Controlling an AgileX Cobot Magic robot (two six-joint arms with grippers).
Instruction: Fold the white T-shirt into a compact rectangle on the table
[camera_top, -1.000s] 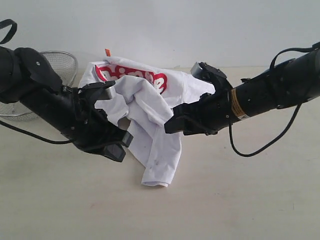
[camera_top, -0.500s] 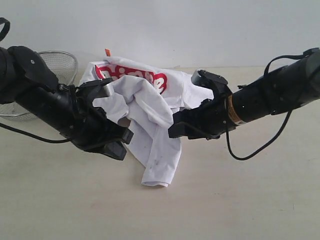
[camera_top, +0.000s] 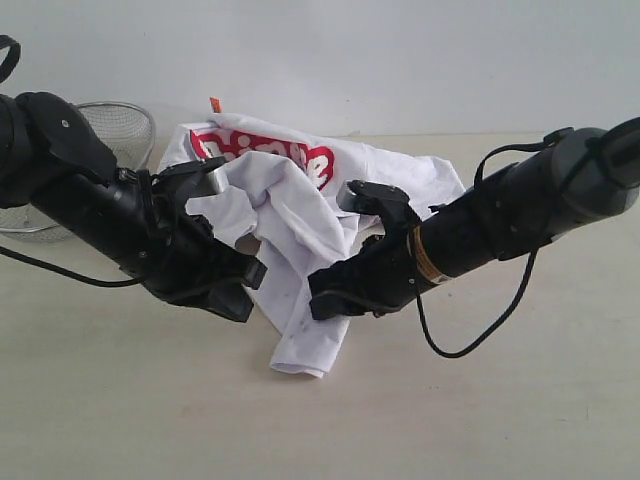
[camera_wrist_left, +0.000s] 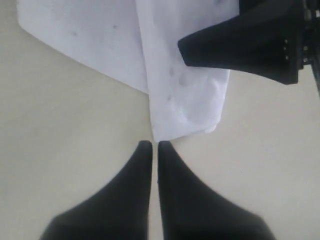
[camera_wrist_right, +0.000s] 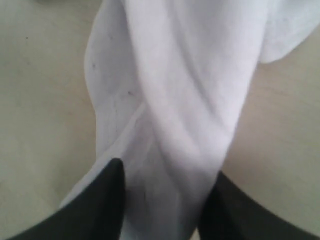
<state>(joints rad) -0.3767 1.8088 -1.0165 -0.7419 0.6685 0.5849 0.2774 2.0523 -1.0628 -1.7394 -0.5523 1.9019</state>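
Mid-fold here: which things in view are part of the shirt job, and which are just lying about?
In the job: white T-shirt; table; left gripper; right gripper, jaws either side of the cloth.
Lying about: wire-mesh basket.

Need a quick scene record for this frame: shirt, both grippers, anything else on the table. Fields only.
shirt: white T-shirt, crumpled, not folded; red lettering shows at the far end, a bunched end trails toward the near side
left gripper: shut, holding nothing, tips by a corner of the shirt
right gripper: jaws apart, straddling a bunched fold of the shirt
table: pale wood, shirt lies on it
other: wire basket at far left, behind the left arm
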